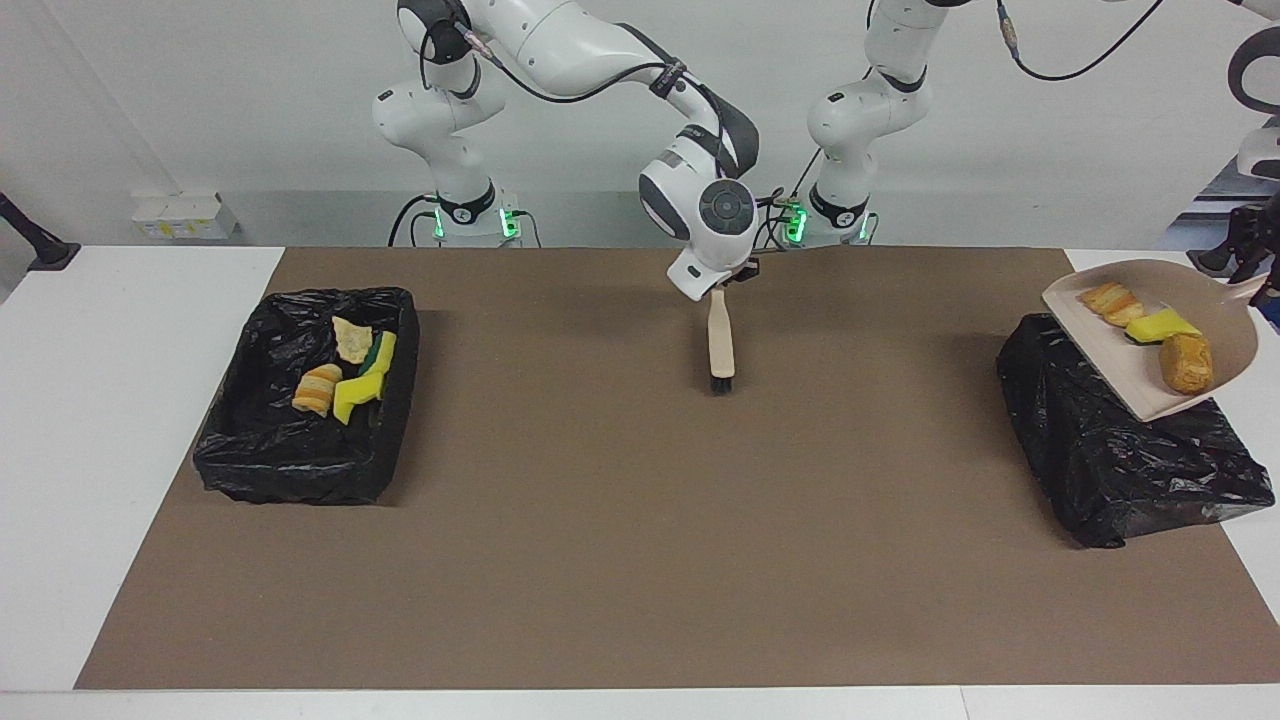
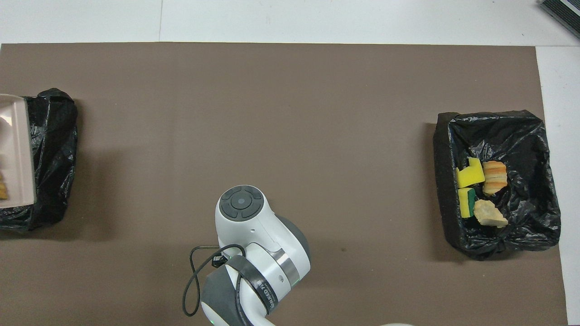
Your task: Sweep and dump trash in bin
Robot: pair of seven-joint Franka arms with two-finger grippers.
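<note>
Over the bin (image 1: 1130,450) at the left arm's end: dustpan (image 1: 1120,355) raised, pinched by left gripper (image 1: 1262,285), three scraps (image 1: 1160,335) aboard. Right gripper (image 1: 722,290) clamps brush (image 1: 720,345) mid-table.

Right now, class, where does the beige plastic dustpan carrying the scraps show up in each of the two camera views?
Facing view: the beige plastic dustpan is at the picture's right edge, raised and tilted over the black bag-lined bin, with three scraps in it.
Overhead view: only the dustpan's open edge shows, at the picture's left edge, over the same bin.
Shared landmark: that bin at the left arm's end of the table.
</note>
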